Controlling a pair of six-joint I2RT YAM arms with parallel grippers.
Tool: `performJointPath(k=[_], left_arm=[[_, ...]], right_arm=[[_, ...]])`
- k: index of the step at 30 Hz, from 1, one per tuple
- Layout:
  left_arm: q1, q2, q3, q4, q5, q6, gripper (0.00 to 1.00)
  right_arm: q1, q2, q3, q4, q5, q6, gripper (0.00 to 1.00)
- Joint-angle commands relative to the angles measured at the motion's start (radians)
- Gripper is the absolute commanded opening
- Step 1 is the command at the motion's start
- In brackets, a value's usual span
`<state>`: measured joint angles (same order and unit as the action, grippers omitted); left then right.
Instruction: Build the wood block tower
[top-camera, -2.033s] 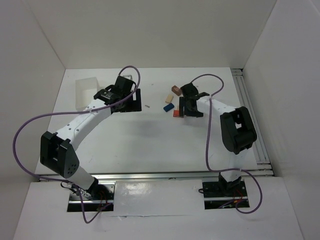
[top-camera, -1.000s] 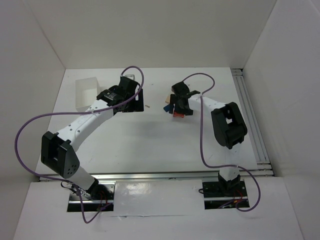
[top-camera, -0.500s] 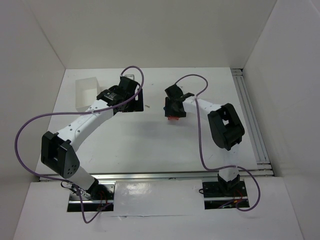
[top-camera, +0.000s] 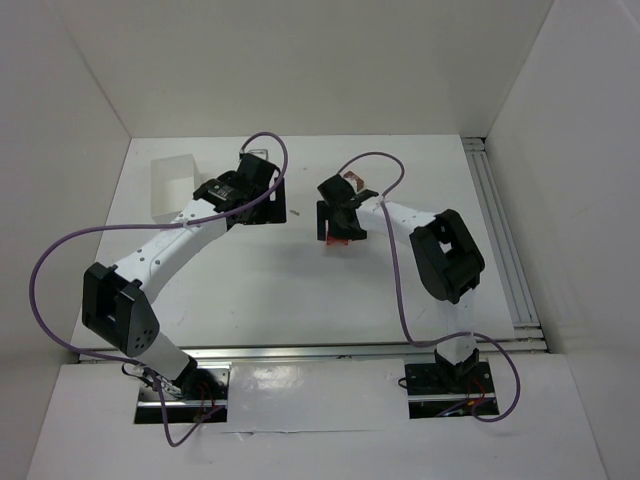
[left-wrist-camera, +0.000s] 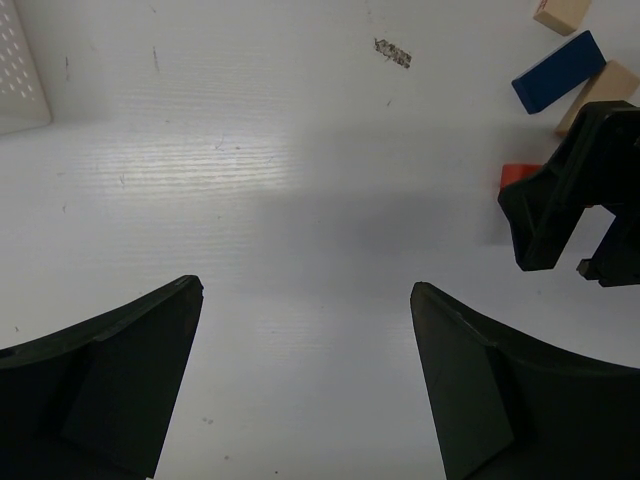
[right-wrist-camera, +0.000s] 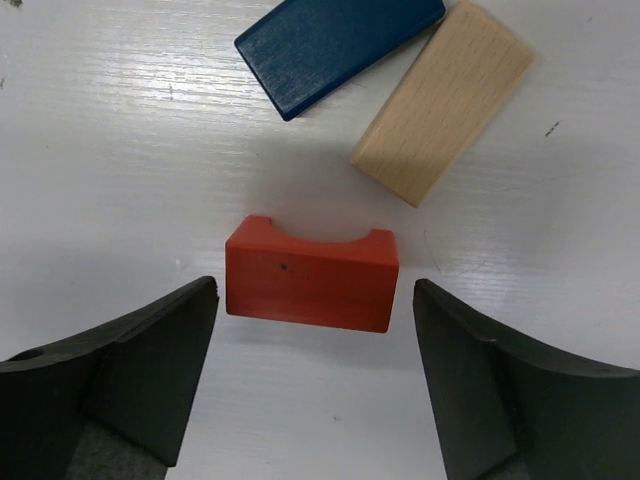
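Observation:
An orange-red block (right-wrist-camera: 311, 275) with an arched notch lies on the table between the open fingers of my right gripper (right-wrist-camera: 314, 290), touching neither. A blue block (right-wrist-camera: 335, 45) and a pale wood block (right-wrist-camera: 445, 100) lie just beyond it. In the top view my right gripper (top-camera: 338, 228) covers these two, with the orange-red block (top-camera: 338, 240) at its near edge and a brown block (top-camera: 352, 181) behind. My left gripper (left-wrist-camera: 305, 290) is open and empty over bare table, left of the blocks (left-wrist-camera: 560, 72). Another pale block (left-wrist-camera: 560, 12) shows at the top edge.
A translucent white tub (top-camera: 172, 187) stands at the far left of the table, behind my left arm. A small scrap (top-camera: 296, 212) lies between the grippers. White walls enclose the table and a metal rail (top-camera: 497, 230) runs along its right side.
My right gripper has swung left over the blocks and now covers the blue and pale ones in the top view. The orange-red block shows slightly further left. My left arm has barely moved.

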<state>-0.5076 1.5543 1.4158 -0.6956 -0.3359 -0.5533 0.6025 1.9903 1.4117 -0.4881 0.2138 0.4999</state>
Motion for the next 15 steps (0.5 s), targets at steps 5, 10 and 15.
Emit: performJointPath(k=[5,10,15], left_arm=[[-0.005,-0.031,0.029,-0.018,-0.017,0.004,0.98],[0.092,-0.065,0.051,-0.027,0.020,0.024,0.98],[0.136,-0.085,0.031,-0.007,0.083,0.033,0.98]], right_arm=[[0.008,-0.033,0.130,-0.086,0.058,-0.017,0.89],[-0.052,-0.085,0.153,-0.049,0.067,-0.026,0.84],[-0.142,-0.026,0.177,-0.040,0.007,-0.015,0.73]])
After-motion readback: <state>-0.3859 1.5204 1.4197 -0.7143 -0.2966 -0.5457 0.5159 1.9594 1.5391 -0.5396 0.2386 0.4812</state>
